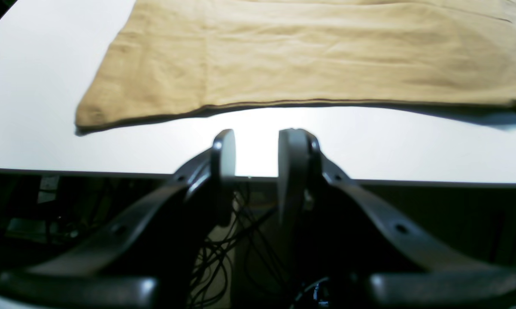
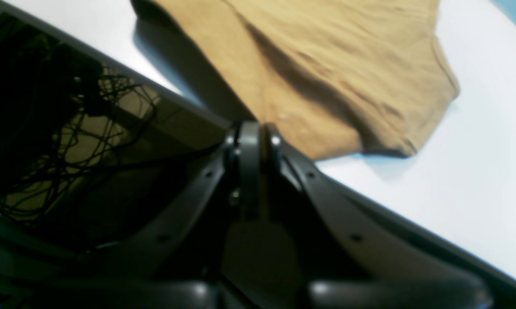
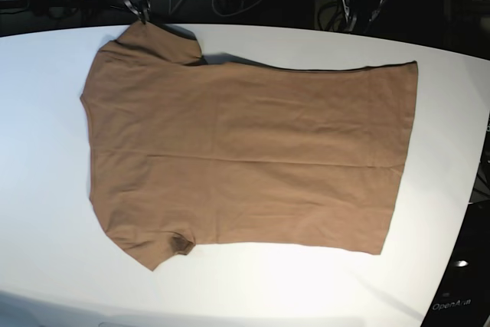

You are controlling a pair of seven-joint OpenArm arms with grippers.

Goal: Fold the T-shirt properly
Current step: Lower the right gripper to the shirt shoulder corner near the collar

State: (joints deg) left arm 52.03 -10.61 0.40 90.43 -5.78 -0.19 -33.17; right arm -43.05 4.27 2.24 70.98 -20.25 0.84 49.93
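At the far edge of the white surface (image 3: 46,151), the right gripper (image 2: 253,128) has its fingers pressed together on a pinch of the T-shirt (image 3: 245,158), at the edge of the sleeve that lies nearest that far edge. The cloth there is lifted slightly off the surface and casts a shadow beneath it. The left gripper (image 1: 256,148) hangs just off the T-shirt's far side edge, near the hem, over the bare rim of the surface, its fingers a little apart with nothing between them and not touching the cloth. The T-shirt is plain tan, with no print. It lies spread flat across the middle of the surface, sideways in the base view, with the sleeves on that view's left and the straight hem on its right. Soft creases run across its body, and the other sleeve rests flat at the near side.
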